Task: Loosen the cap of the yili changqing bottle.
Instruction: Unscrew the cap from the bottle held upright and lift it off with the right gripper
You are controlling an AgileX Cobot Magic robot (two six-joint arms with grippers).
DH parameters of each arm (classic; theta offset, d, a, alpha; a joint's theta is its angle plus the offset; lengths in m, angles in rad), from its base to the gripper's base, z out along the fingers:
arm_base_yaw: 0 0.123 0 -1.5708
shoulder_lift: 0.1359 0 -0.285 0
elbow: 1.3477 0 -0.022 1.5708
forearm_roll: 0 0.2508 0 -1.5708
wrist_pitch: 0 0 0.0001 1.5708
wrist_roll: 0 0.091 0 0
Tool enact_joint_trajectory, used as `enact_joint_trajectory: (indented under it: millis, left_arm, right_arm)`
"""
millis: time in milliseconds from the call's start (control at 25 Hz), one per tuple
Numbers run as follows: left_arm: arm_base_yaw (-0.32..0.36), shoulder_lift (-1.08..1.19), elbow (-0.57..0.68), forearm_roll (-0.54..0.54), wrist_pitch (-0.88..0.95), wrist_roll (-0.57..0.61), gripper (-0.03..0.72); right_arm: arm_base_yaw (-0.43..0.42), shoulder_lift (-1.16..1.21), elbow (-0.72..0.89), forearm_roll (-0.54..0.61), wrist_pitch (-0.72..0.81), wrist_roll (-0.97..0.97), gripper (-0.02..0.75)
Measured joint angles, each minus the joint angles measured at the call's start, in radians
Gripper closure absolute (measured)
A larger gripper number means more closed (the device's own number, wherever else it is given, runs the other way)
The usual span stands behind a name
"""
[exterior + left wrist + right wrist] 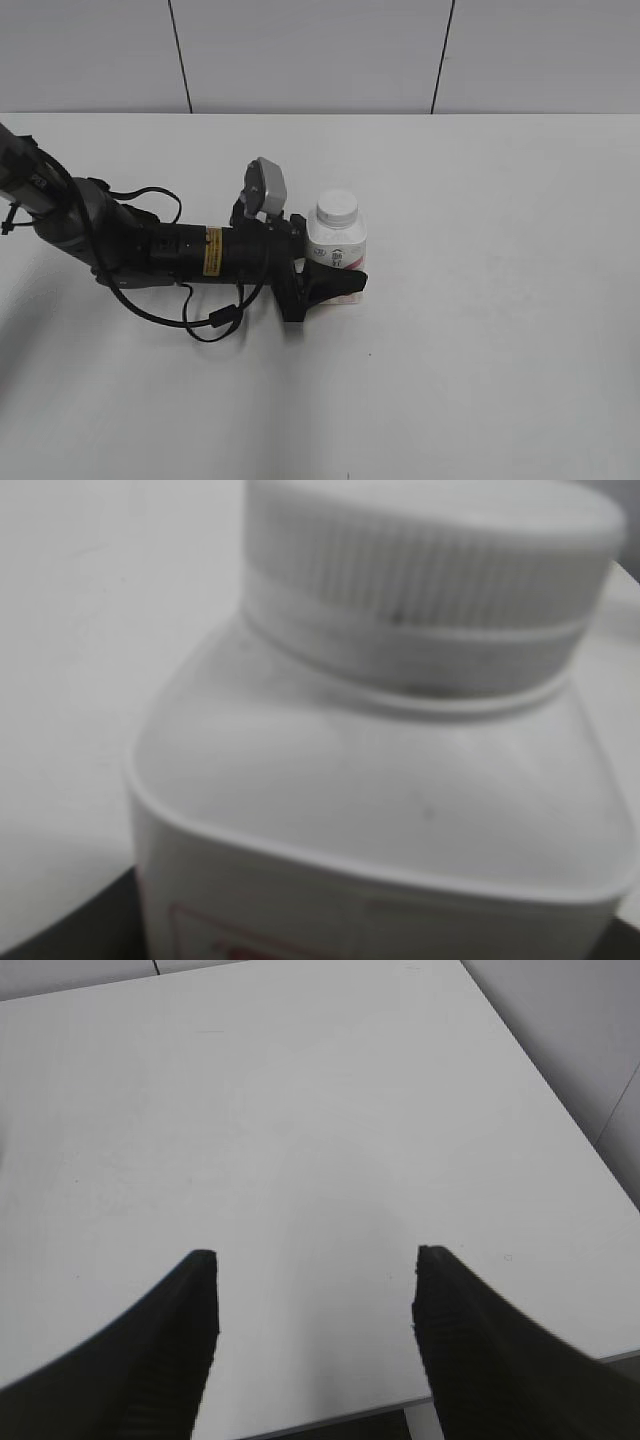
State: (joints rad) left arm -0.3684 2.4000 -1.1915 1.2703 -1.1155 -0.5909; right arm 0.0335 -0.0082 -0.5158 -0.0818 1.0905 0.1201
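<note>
While the left arm lies low across the tabletop (500,380) from the left edge of the exterior view, its left hand (335,270) is clamped around the lower body of the yili changqing bottle (337,245) — one dark finger (335,284) wraps across the front of the label, the other is hidden behind the bottle. The bottle stands upright near the middle of the tabletop, held at its base rather than at its neck.

It is a small, squarish white bottle with rounded shoulders; a pink-red label shows low on its front, partly covered by the finger. The cap (337,207) sits on the wide neck, white, flat-topped and ribbed round its side. In the left wrist view the bottle (380,810) fills the picture, blurred, with the cap (430,570) above a plain ring on the neck and a dark part of the hand at the lower left corner.

The right hand (315,1290) is spread wide — its two dark ridged fingers (165,1360) stand well apart over bare white tabletop (300,1110), touching nothing, with the table's edge showing below them. A black cable (215,320) loops beside the left arm.
</note>
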Motion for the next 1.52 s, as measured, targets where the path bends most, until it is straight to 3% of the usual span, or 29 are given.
enact_joint_trajectory:
  millis: [1000, 1120, 1320, 1520]
  left_arm:
    - [0.0, 0.002, -0.001, 0.0, -0.002, 0.0, 0.249]
    - [0.0, 0.002, -0.001, 0.0, -0.003, 0.0, 0.249]
    - [0.0, 0.002, -0.001, 0.0, -0.003, 0.0, 0.249]
    - [0.0, 0.002, -0.001, 0.0, -0.003, 0.0, 0.249]
  right_arm:
    - [0.0, 0.0, -0.02, 0.032, -0.001, 0.056, 0.246]
    - [0.0, 0.0, -0.025, 0.055, 0.0, 0.071, 0.298]
    - [0.0, 0.048, -0.066, 0.09, 0.001, 0.075, 0.486]
    - [0.0, 0.272, -0.171, 0.093, 0.046, 0.07, 0.51]
